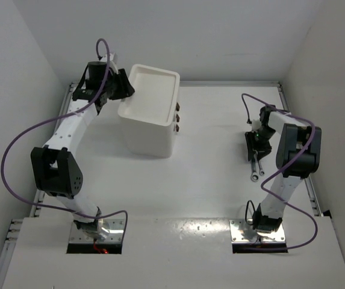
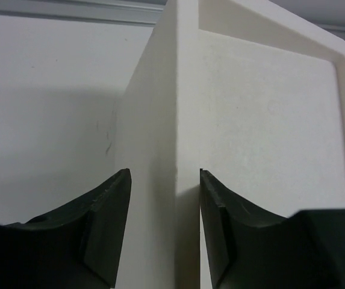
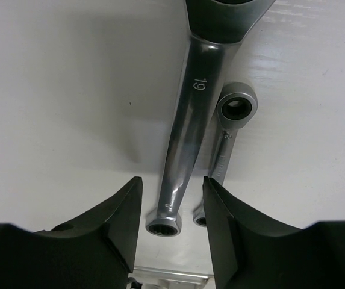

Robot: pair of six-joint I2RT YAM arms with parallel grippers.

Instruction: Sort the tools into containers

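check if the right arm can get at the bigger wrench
Probably yes: the right arm hangs over the bigger wrench, open jaws either side of its end. The smaller wrench close beside might get caught.

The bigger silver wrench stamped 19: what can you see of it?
The bigger wrench is a slim bar of shiny polished metal stamped 19. A small ring end shows between the fingertips, and its larger head runs out of the picture. It lies flat on the white table, close beside the smaller wrench. The right claw hangs open astride its ring end, not visibly touching it.
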